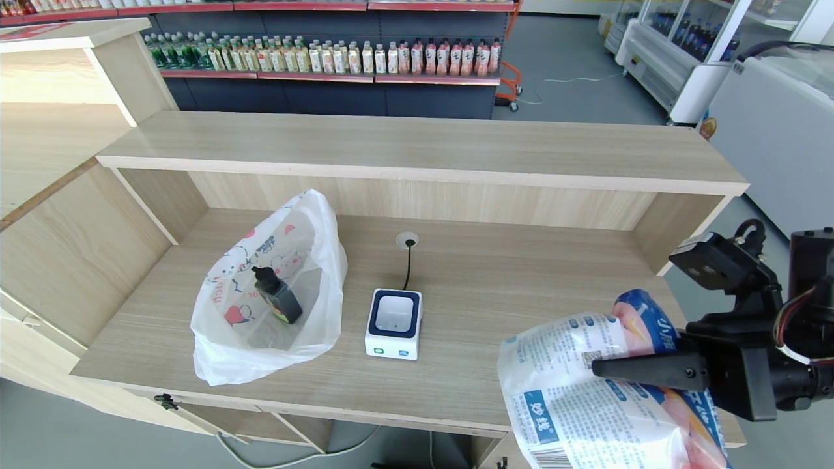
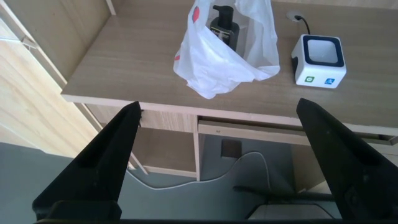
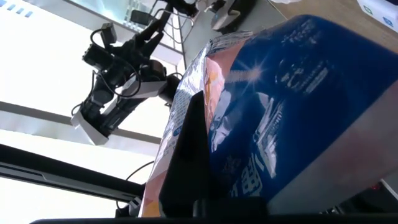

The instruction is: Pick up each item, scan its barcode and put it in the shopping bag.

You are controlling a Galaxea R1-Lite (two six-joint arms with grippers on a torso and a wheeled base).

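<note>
Shop tabletop (image 1: 495, 286). Right end effector (image 1: 625, 371) pinching soft snack bag (image 1: 573, 404) mid-body; likely light, slippery. Left end effector (image 2: 219, 106) wide, empty.

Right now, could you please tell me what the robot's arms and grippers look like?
The left gripper is matte black, with two long, flat jaws tapering to wedge tips. The right gripper is black too, showing a similar pointed jaw on a blocky body, with red and white wires exposed at the wrist and a boxy black module on a bracket above it.
</note>
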